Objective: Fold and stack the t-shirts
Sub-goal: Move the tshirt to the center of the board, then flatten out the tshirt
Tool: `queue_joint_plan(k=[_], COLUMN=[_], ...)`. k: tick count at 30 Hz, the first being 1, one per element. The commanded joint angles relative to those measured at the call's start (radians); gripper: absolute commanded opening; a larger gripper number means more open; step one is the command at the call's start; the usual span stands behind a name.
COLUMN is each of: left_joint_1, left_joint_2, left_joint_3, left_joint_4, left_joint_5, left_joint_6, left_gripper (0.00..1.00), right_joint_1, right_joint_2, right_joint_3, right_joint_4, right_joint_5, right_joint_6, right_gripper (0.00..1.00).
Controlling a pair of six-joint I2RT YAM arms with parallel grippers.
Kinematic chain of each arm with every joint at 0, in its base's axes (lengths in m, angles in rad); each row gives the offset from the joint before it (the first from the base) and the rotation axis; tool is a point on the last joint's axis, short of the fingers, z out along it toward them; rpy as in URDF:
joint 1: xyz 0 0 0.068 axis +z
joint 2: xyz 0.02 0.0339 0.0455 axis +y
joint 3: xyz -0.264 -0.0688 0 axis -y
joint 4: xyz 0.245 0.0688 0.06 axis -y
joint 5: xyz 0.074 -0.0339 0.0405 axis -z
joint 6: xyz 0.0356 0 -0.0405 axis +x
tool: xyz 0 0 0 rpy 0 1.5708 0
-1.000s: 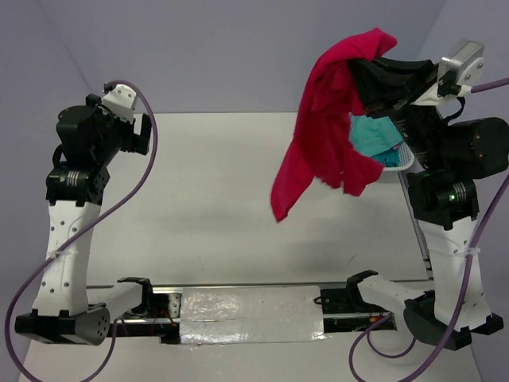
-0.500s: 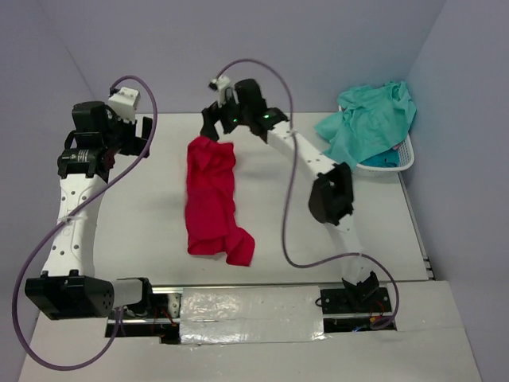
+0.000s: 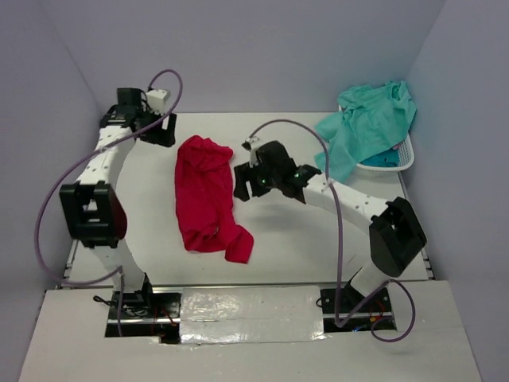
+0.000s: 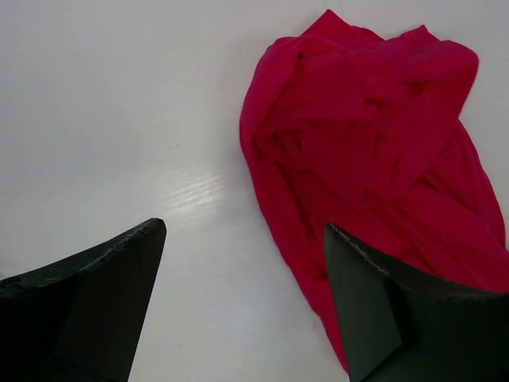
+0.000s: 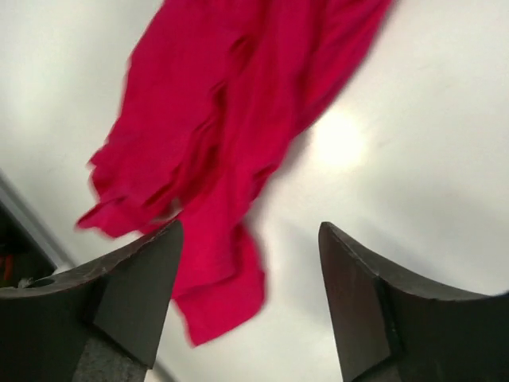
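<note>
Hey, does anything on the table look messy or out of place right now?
Yes. The red shirt lies crumpled in a long bunched strip mid-table, not flat for folding. The mint-teal shirt spills out of the white basket, draped over its rim at the far right corner.

Left arm [image 3: 106, 157] and right arm [image 3: 350, 199]: white link shells, black joint housings. 1 purple cable [image 3: 38, 235] loops along each. Fingers [image 4: 79, 294] matte black, wedge-shaped, scuffed edges.
</note>
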Motion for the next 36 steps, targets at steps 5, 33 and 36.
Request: queue_joint_plan(k=[5,33,36], left_joint_1=[-0.167,-0.063,-0.06], left_joint_2=[0.28,-0.272,-0.238], left_joint_3=[0.197,-0.424,-0.404], left_joint_4=[0.065,-0.09,-0.061], left_joint_5=[-0.045,0.064,0.039], left_joint_6=[0.136,0.112,0.094], left_gripper=[0.98,0.0,0.11], right_joint_1=[0.207,-0.278,-0.255], right_joint_2=[0.055,0.72,0.664], right_joint_3=[-0.159,1.085,1.01], right_joint_4=[0.104,-0.4,-0.473], right_joint_5=[-0.011,0.049,0.077], right_joint_6=[0.127,-0.136,-0.025], right_gripper=[0.84,1.0,1.0])
